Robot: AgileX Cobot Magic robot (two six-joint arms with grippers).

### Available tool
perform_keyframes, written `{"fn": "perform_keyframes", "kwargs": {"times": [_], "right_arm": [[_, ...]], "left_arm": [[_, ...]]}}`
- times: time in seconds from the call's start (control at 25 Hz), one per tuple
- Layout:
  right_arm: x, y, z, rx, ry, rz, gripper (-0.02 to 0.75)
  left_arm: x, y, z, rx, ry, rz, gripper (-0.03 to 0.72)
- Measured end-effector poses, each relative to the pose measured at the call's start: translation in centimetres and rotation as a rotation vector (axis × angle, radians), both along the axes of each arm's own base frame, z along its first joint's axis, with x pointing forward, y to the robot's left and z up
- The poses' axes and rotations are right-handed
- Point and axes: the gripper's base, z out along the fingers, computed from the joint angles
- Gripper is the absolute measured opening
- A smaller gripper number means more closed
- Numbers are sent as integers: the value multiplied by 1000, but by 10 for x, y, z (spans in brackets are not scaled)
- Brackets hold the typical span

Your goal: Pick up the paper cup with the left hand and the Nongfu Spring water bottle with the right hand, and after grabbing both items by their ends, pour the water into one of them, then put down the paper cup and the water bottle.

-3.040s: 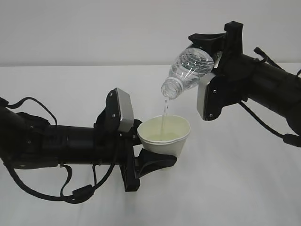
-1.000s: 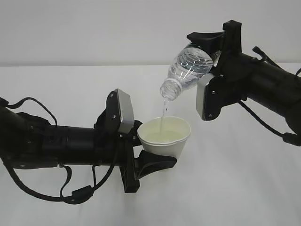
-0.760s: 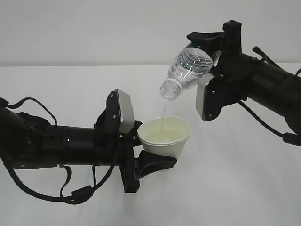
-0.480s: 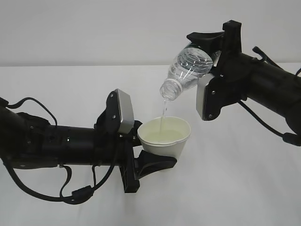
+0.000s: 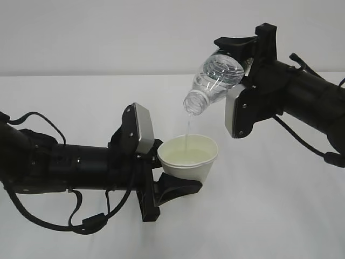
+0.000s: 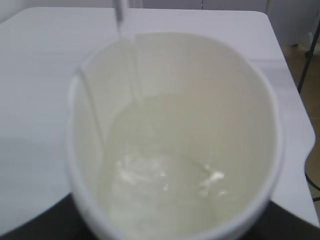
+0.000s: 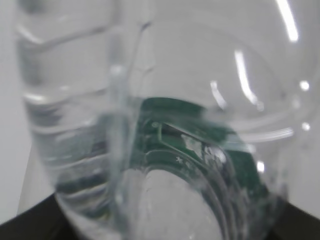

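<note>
Above the white table, the right hand clamps the Nongfu Spring water bottle by its base, long axis tilted, open mouth pointing toward seven o'clock. From that mouth the water falls in a thin stream into the paper cup, upright, rim up, gripped low by the left hand.

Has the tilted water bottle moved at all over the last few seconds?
No. The water bottle hangs at the same tilt, its mouth at the same spot above the paper cup and against the white table top, with water running down.
</note>
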Motion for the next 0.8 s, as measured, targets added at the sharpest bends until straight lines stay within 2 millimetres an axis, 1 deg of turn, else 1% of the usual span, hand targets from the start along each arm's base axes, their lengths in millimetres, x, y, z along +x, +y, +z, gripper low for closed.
{"fn": "perform_keyframes", "kwargs": {"times": [0.8], "right_arm": [[0,0,0,-1,-1,0,470]], "left_arm": [[0,0,0,3,0,-1,389]]}}
